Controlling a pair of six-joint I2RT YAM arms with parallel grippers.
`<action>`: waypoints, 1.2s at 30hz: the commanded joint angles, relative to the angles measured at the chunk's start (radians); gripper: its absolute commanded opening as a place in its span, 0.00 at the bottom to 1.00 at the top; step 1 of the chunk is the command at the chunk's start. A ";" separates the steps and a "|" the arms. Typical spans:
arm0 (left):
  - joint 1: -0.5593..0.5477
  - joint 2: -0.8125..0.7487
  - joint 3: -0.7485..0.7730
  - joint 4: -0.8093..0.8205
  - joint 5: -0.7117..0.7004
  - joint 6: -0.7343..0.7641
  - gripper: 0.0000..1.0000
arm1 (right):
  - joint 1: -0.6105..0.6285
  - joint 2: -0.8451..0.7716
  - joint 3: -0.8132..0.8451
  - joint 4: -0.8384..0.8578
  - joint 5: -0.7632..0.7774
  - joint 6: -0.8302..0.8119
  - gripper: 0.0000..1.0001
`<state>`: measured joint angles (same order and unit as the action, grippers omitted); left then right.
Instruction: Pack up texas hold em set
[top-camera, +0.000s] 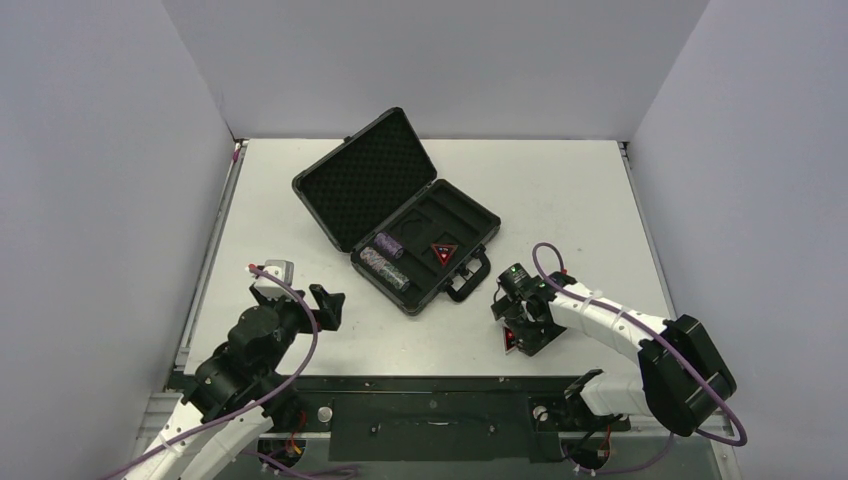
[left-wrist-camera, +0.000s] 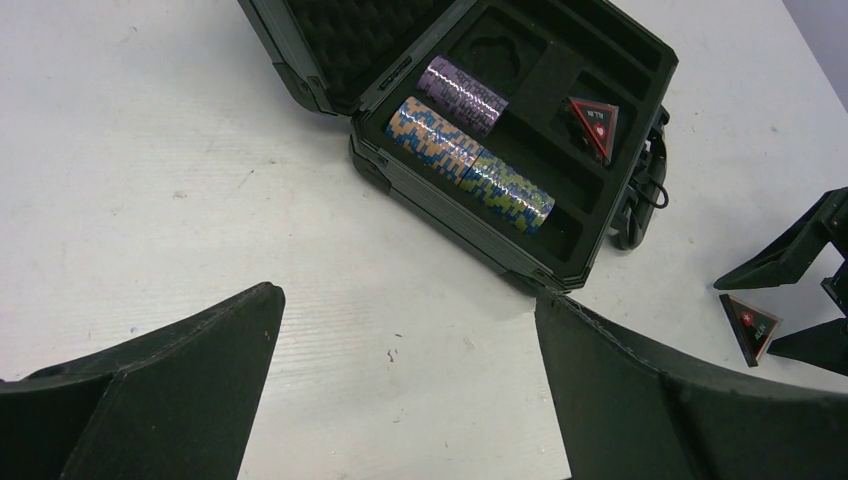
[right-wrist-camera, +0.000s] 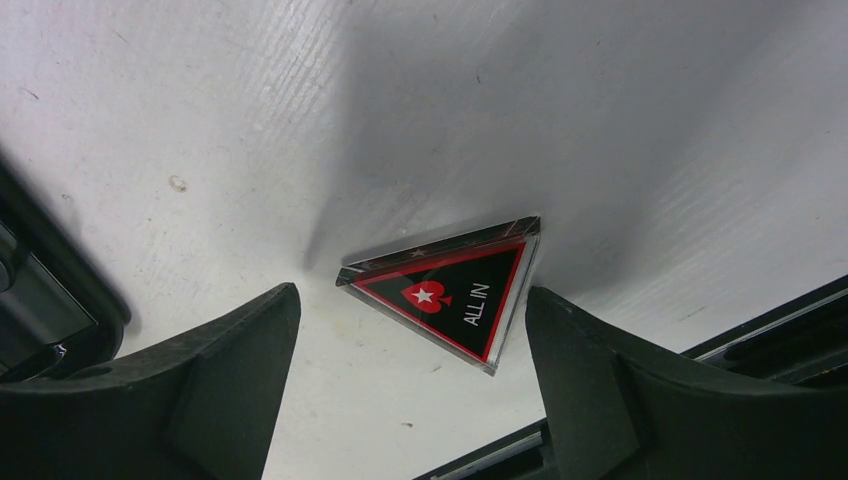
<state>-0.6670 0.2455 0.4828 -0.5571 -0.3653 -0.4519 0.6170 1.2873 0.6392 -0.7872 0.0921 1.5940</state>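
White table (top-camera: 560, 190), grey walls (top-camera: 440, 60), open briefcase (top-camera: 400, 212).

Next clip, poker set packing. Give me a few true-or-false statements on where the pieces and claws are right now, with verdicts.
1. The case is open. True.
2. All three chip stacks lie in the case. True.
3. Both tokens are in the case. False: one token is in it; the other token lies on the table between the fingers of the right claw.
4. The left claw holds a chip stack. False: it is open and empty, above the table.
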 joint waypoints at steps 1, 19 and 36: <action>-0.009 -0.008 0.027 0.020 0.008 0.000 0.96 | 0.010 -0.001 -0.027 0.033 0.021 0.042 0.77; -0.009 -0.021 0.024 0.023 0.005 0.005 0.96 | 0.015 0.076 0.022 -0.060 0.038 0.019 0.71; -0.009 -0.068 0.020 0.024 -0.014 0.015 0.96 | 0.025 0.166 0.115 -0.121 0.038 -0.024 0.36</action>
<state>-0.6727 0.2016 0.4828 -0.5568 -0.3664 -0.4507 0.6254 1.4181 0.7307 -0.8860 0.0986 1.5837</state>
